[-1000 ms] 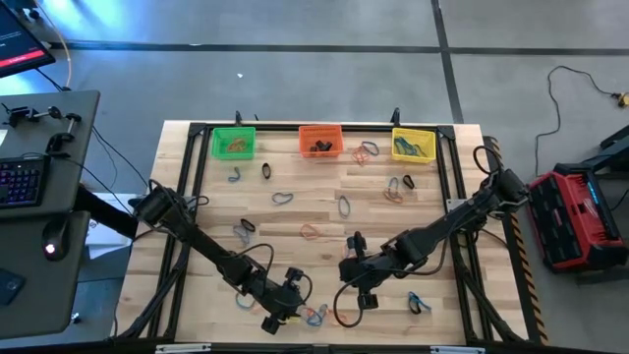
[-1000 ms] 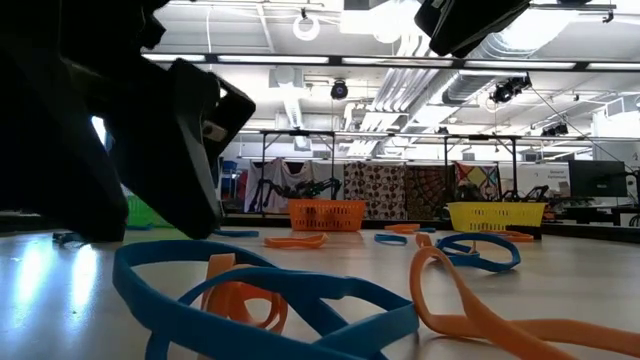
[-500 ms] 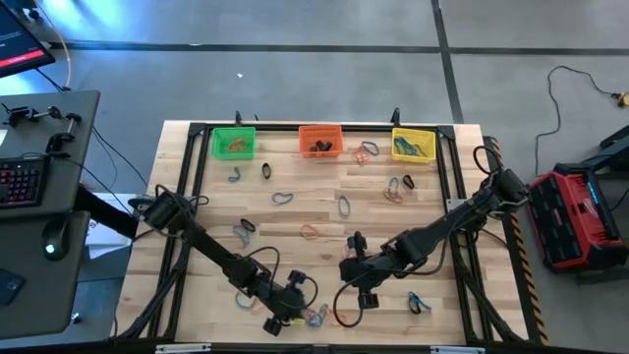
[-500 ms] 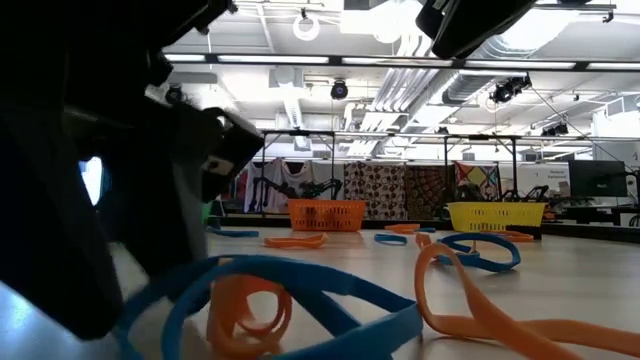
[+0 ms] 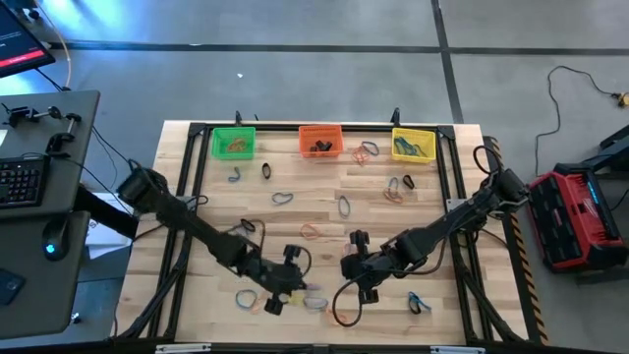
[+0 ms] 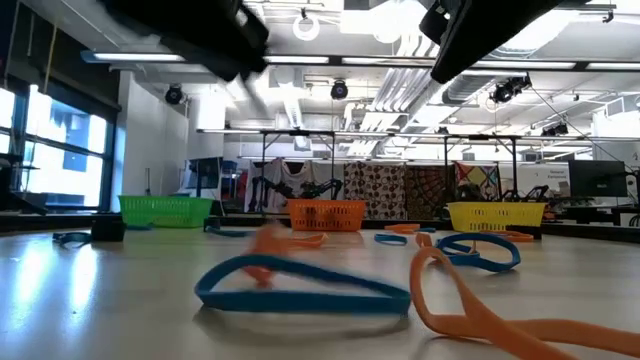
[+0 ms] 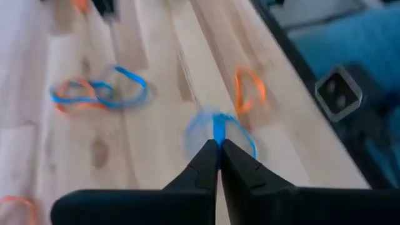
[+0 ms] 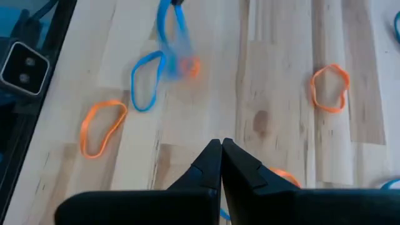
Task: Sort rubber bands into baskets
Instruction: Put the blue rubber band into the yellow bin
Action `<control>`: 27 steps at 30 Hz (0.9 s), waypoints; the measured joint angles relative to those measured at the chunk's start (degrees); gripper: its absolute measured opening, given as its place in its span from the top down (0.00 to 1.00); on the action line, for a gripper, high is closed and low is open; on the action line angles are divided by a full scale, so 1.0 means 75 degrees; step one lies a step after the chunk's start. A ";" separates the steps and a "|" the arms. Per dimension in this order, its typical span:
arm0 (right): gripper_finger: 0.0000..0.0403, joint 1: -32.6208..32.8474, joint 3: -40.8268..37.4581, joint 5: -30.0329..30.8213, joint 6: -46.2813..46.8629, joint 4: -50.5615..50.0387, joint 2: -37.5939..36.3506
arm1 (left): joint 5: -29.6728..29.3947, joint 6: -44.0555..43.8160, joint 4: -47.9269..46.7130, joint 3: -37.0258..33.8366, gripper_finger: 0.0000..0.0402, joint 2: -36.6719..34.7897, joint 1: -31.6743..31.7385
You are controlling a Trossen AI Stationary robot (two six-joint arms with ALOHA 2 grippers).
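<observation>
Left gripper (image 7: 217, 145) pinches a blue band (image 7: 219, 128) by the table's (image 5: 432, 236) near edge

Right gripper (image 8: 221, 145), closed and empty, hangs nearby. Many bands (image 5: 339, 206) are scattered mid-table; the far-edge baskets (image 5: 319, 140) hold few, so most sorting remains.

The table (image 5: 324, 197) is pale planked wood with visible grain, framed in black metal. The green basket (image 5: 233, 144) is meshed plastic. The rubber bands (image 7: 94, 95) look smooth and matt.

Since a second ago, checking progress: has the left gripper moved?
Yes. The left gripper, shut on a blue rubber band, has lifted and shifted away from the table's near edge.
</observation>
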 joint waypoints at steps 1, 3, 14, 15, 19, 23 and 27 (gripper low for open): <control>1.00 -0.0002 0.0000 0.0065 0.0006 0.0023 0.0000 | 0.0000 -0.0023 0.0001 0.0000 0.99 -0.0134 0.0074; 1.00 -0.0002 -0.0039 0.0281 0.0002 0.0228 -0.0003 | -0.0001 -0.0158 0.0005 0.0000 1.00 -0.0384 0.0219; 0.71 -0.0002 -0.0889 0.1349 0.0100 0.2618 -0.0003 | -0.0630 -0.1017 0.0060 0.0003 1.00 -0.0554 0.0933; 0.68 -0.0002 -0.0902 0.1379 0.0148 0.2659 -0.0003 | -0.0690 -0.1058 0.0064 0.0001 1.00 -0.0554 0.0978; 0.59 -0.0016 -0.0909 0.1673 0.0257 0.2732 -0.0003 | -0.0741 -0.1075 0.0278 0.0001 1.00 -0.0557 0.1171; 0.57 -0.0098 -0.0909 0.2374 0.0326 0.2806 -0.0003 | -0.0500 -0.1003 0.0418 0.0003 1.00 -0.0557 0.1339; 0.62 -0.0285 -0.0909 0.2554 0.0383 0.2751 -0.0003 | -0.0284 -0.0889 0.0531 0.0003 1.00 -0.0557 0.1446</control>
